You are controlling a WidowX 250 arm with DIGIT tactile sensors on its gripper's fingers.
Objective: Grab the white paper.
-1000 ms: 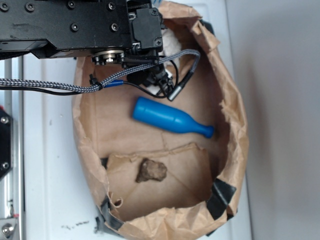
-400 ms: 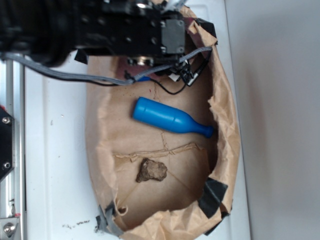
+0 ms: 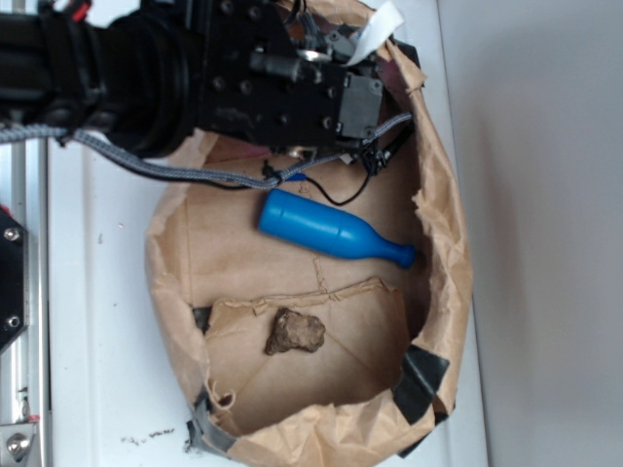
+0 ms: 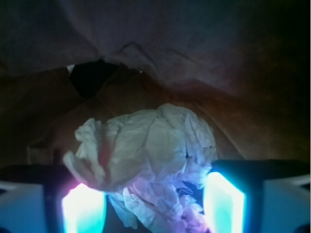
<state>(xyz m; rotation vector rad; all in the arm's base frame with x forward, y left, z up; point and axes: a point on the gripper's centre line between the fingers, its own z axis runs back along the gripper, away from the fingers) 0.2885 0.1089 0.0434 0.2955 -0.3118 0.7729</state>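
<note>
**A:** Top of the exterior view, and the black robot arm (image 3: 195, 78) covers much of the upper end of the crumpled brown paper bag (image 3: 448, 243). The claw itself is hidden under the arm's body there. All I can pick out is a sliver of white at the bag's top rim, too small to identify.

**B:** The wrist view fills that in. The crumpled off-white wad of paper (image 4: 146, 155) sits low in the centre, down inside the dark bag, with the brown wall rising behind it. The gripper (image 4: 153, 206) has its two glowing fingers on either side of the wad's lower part.

**A:** Closed on it?

**B:** The jaws stand fairly wide and the wad sits in the gap. The right finger (image 4: 223, 204) appears to meet the paper's edge. On the left I can't tell if there's contact, since glare washes it out. So whether it actually has hold, I can't say. The fingers' lower ends are cut off by the frame.

**A:** Counting the bag floor in the exterior view: one blue plastic bottle (image 3: 331, 232) lying on its side, neck to the right, and one brown rock-like lump (image 3: 294, 333) well below it. One arm, one bag.

**B:** And one white wad, seen only from the wrist.
</note>
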